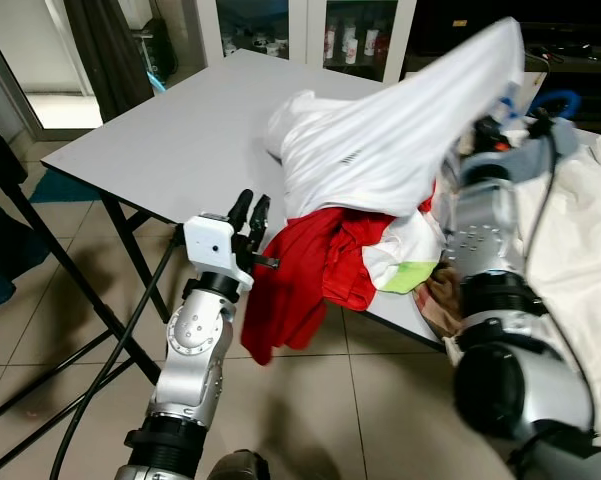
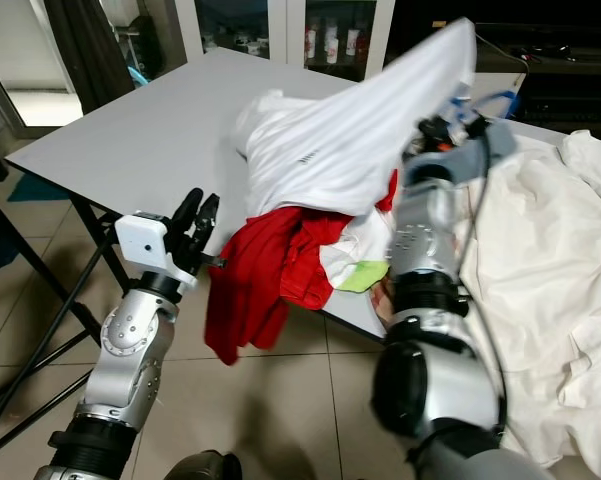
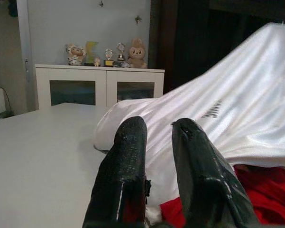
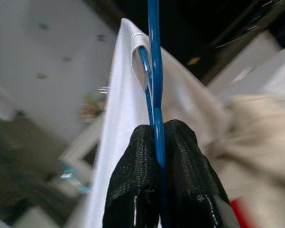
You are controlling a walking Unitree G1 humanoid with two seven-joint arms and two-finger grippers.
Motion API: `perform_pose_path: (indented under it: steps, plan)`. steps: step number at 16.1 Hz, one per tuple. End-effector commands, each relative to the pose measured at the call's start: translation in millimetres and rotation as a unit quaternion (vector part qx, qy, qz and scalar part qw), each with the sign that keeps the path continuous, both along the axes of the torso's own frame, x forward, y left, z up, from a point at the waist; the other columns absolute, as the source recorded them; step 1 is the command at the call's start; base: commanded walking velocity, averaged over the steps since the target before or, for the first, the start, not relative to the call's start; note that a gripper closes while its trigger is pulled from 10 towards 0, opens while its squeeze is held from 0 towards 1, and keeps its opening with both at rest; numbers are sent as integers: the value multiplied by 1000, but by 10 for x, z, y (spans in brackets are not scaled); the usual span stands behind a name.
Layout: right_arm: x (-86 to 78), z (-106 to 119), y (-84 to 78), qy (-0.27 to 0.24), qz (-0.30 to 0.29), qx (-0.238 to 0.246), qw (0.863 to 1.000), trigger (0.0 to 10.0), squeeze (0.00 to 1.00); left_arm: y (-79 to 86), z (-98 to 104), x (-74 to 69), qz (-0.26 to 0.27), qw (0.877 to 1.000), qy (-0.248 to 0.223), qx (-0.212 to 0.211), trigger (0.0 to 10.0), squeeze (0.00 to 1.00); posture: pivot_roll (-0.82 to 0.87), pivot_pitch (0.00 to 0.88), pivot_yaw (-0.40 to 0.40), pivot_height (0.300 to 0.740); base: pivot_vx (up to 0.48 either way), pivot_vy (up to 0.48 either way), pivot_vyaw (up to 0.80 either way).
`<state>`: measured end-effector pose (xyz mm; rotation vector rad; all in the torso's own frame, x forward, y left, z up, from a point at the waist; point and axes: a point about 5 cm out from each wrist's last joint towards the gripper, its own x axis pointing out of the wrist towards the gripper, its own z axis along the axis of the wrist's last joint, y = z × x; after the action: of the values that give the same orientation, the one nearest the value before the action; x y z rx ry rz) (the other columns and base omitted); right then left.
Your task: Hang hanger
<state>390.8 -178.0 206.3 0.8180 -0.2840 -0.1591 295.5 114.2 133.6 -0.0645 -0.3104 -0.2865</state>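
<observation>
Nearest me in the right wrist view, my right hand (image 4: pixel 157 142) is clamped on the blue hanger (image 4: pixel 154 71): both black fingers (image 4: pixel 133 175) pinch the wire, which runs up between them and into the collar of a white shirt (image 4: pixel 118 95). From the head cameras, that arm is raised over the far side of the bench (image 1: pixel 170 140), and the shirt (image 1: pixel 400 130) drapes down from it like a tent, its lower hem still lying on the clothes pile.

My left hand (image 1: pixel 248 212) sits at the near bench edge, fingers a little apart and holding nothing, pointing at the pile. Just beside it a red garment (image 1: pixel 300 280) hangs off the edge toward the floor. A pale sheet (image 1: pixel 580 240) lies to my right, and a white cabinet (image 3: pixel 99 85) with small figurines stands behind the bench.

As I judge it, the shirt is only partly on the hanger, but the hanger is gripped and lifted, so the pickup is done. What is left is to get the other end into the shirt, then the hanging itself: I see a black clothes rack at the left, so I would have to carry the hanger there and set it on.
</observation>
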Motion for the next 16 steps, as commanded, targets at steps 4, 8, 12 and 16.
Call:
perform_pose_path:
  steps: [4, 8, 12, 16]
  plan:
    - [-35, 122, 49, -57, 43, 83, 994, 0, 0, -57, -25, 28, -15, 1000, 11, 5, 10000, 0, 144, 0, 20, 740, 0, 0, 0]
    - [-23, 182, 54, -72, 90, 124, 986, 0, 0, -92, -26, 36, -20, 1000, 5, 20, 10000, 0, 146, 0, 16, 740, 0, 0, 0]
    - [-64, 299, 227, -91, 134, 40, 986, 0, 0, -165, 33, 104, -34, 999, 7, -3, 10000, 0, 144, 0, 11, 740, 0, 0, 0]
    - [-180, 329, 376, -108, 155, 36, 981, 0, 0, -301, 163, 208, -74, 997, -5, -17, 10000, 16, 141, 0, 9, 740, 0, 0, 0]
